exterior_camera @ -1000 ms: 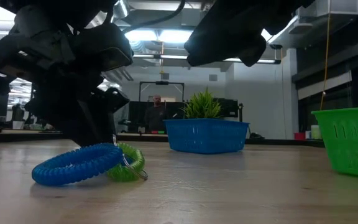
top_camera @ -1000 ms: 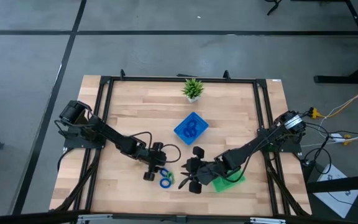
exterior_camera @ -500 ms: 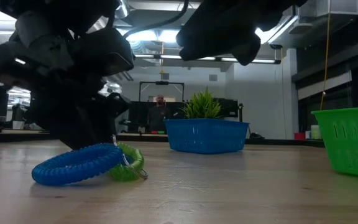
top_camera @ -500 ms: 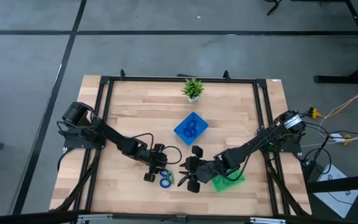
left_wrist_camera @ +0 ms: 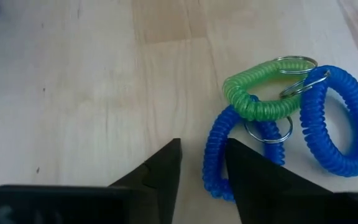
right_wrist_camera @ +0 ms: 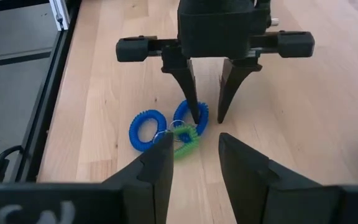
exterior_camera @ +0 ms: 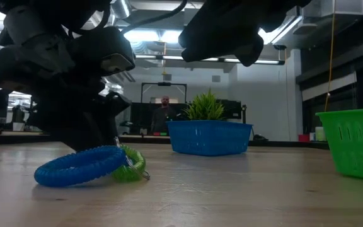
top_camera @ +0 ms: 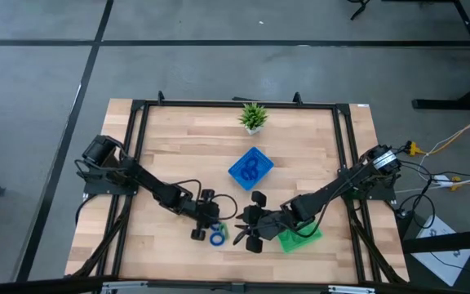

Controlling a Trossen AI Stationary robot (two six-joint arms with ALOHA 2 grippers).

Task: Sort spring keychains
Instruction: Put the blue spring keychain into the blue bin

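Note:
Three spring keychains lie tangled on the wood near the table's front: a blue one (left_wrist_camera: pixel 219 163), a green one (left_wrist_camera: pixel 260 93) lying partly on it, and a second blue one (left_wrist_camera: pixel 340 121). Their metal rings overlap. My left gripper (left_wrist_camera: pixel 202 152) stands open and low over the first blue coil, one finger inside its loop (right_wrist_camera: pixel 190 115) and one outside it. My right gripper (right_wrist_camera: pixel 194 152) hovers open just right of the pile (top_camera: pixel 217 237), with nothing between its fingers. My left gripper comes at the blue keychain slanting down from the table's left. One side of the coil (left_wrist_camera: pixel 213 165) lies between its two fingers. The keychain rests flat on the table. Whether a finger touches the coil, I cannot tell.
A blue square tray (top_camera: pixel 250 167) holding blue keychains stands mid-table, behind the pile. A green square tray (top_camera: pixel 300 238) sits at the front right, under my right arm. A small potted plant (top_camera: pixel 253 116) stands at the far edge. A person (exterior_camera: pixel 164 110) stands in the room beyond.

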